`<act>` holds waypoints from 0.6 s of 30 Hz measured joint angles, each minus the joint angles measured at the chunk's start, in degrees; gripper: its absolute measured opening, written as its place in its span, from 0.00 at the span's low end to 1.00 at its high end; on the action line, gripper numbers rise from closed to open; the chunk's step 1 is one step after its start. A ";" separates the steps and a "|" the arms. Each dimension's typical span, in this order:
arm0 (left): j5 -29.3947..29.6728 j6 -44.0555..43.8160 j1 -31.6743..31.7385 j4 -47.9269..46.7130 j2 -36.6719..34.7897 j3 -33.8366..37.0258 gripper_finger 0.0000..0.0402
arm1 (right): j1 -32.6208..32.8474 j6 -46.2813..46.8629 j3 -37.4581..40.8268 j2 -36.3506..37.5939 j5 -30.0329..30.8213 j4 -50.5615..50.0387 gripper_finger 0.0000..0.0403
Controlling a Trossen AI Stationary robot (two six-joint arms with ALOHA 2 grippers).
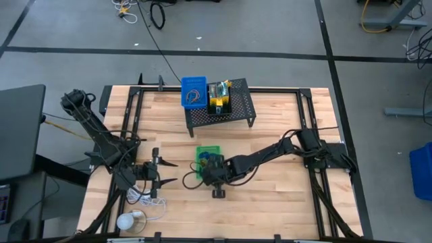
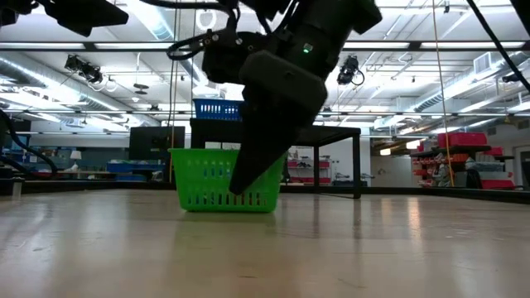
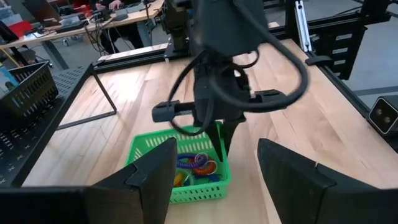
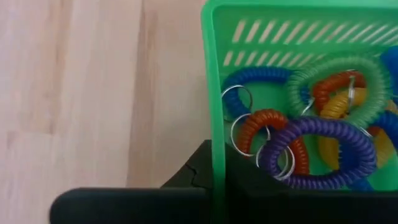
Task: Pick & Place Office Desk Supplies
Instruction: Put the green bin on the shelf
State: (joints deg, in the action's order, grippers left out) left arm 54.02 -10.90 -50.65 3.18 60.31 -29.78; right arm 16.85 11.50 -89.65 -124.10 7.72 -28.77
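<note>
Two jaws working | right jaws (image 1: 217,177) are straddling the green tray (image 4: 214,93) wall, closing on it | left jaws (image 1: 167,171) are waiting wide beside | next: I am judging lift needs firm grip, keeping loops (image 4: 314,155) inside

Robotics lab or workshop, not a home or office. Wooden bench table (image 1: 270,196) stands on bare grey concrete floor (image 1: 270,27) marked with black tape lines (image 1: 202,52). Loose cables (image 1: 156,13) lie on the floor beyond the table, well away from the right gripper (image 1: 202,170). Black metal frame rails (image 1: 317,169) edge the tabletop around both arms. Behind the right gripper in the low view: open industrial ceiling with exposed ducts (image 2: 50,70), strip lights (image 2: 464,7), red shelving (image 2: 460,157) far off. Past it in the left wrist view, cluttered workbenches (image 3: 68,25) line the far side.
</note>
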 joint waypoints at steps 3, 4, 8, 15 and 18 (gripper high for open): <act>0.01 0.02 0.00 -0.01 0.00 0.00 0.58 | 1.28 1.49 -0.02 0.02 1.89 -0.99 0.03; 0.00 0.02 0.00 0.00 0.00 0.00 0.58 | 1.75 1.99 -0.02 0.07 2.17 -1.34 0.02; 0.00 0.00 0.00 0.02 0.00 0.00 0.58 | 3.90 4.11 -0.02 1.00 3.33 -2.92 0.01; 0.00 0.36 0.00 0.05 0.02 0.00 0.58 | 7.60 10.60 0.04 4.31 7.77 -7.04 0.01; -0.02 0.55 0.00 0.05 0.02 0.00 0.58 | 8.97 13.37 0.04 5.73 9.88 -9.54 0.00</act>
State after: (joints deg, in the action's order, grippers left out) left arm 54.00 -10.35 -50.65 3.22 60.34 -29.78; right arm 25.82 24.87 -89.60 -118.37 17.59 -38.32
